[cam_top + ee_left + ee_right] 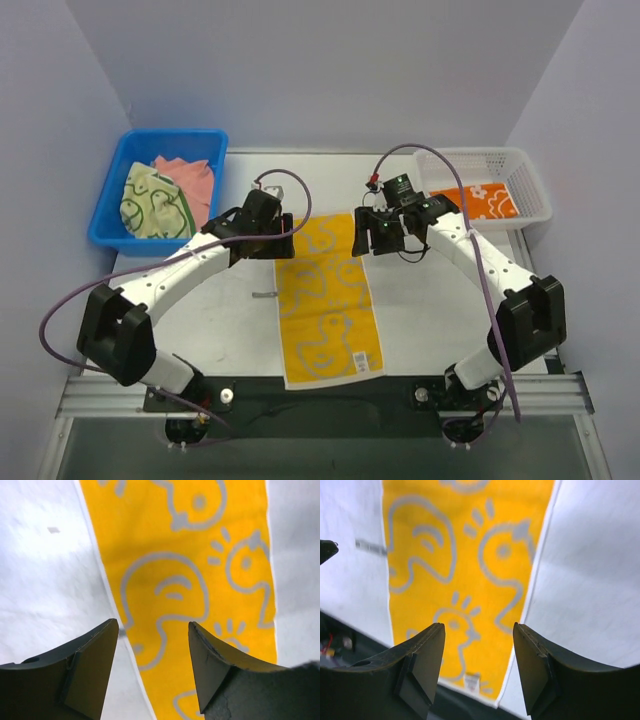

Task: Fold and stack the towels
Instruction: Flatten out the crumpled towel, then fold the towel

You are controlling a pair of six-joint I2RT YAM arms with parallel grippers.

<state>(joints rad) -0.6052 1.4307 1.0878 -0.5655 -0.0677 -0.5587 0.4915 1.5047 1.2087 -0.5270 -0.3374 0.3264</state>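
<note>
Pale lavender walls close in a white surface (pixel 430 300), with the two arms reaching out over it from the near edge. The yellow duck-print towel (pixel 325 300) lies spread flat and lengthwise in the middle of the surface, one short end near the arm bases and the other at the far end, between the two hands. The left hand (pixel 285 235) hangs over the far left corner of this towel. In the left wrist view its fingers (pixel 95 655) stand apart, with the towel's white left hem running between them; whether the tips touch the cloth cannot be told. The right hand (pixel 375 235) hangs over the far right corner. Its fingers (pixel 422 660) are also apart, and the right wrist view shows the towel's right hem passing between them, close to the right finger. Neither hand is clamped on anything. At the far left a blue bin (pixel 110 205) holds the crumpled pale green duck towel (pixel 150 205), and the salmon-pink towel (pixel 190 175) lies beside it in the same bin. At the far right a white slotted basket (pixel 530 190) holds the orange flowered towel (pixel 480 203), lying flat on its floor.
</note>
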